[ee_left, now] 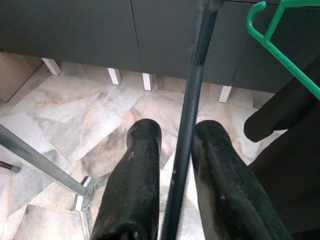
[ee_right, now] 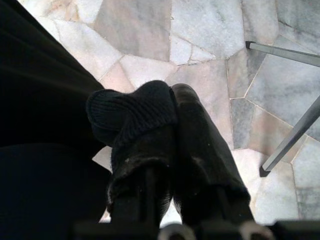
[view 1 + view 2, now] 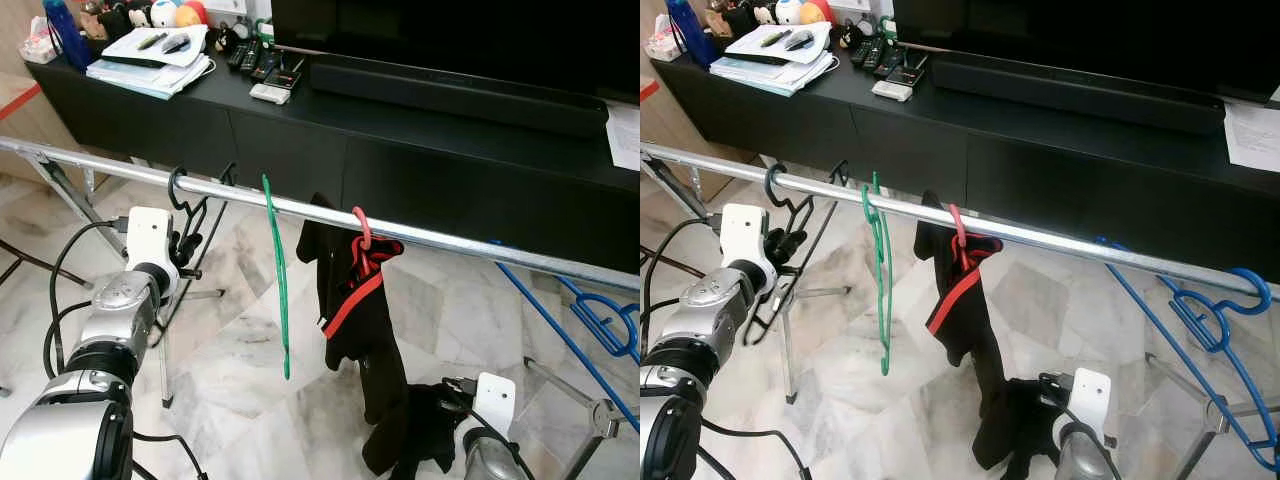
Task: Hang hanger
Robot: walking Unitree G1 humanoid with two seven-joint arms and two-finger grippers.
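A black wire hanger (image 3: 178, 190) has its hook over the silver rail (image 3: 450, 240) near the rail's left end. My left gripper (image 3: 186, 246) is just below the hook. In the left wrist view its fingers (image 1: 135, 180) are open on either side of the hanger's thin rod (image 1: 189, 115). A green hanger (image 3: 281, 290) hangs bare to the right. Further right, a red hanger (image 3: 360, 228) carries a black garment with red trim (image 3: 350, 310). Low at the garment's hem, my right gripper (image 2: 172, 115) is shut on a ribbed black cuff (image 2: 132, 112).
A blue hanger (image 3: 1210, 320) hangs at the rail's right end. Behind the rail stands a long black TV cabinet (image 3: 300, 140) with papers and remotes on top. Rack legs (image 3: 165, 360) stand on the marble floor below my left arm.
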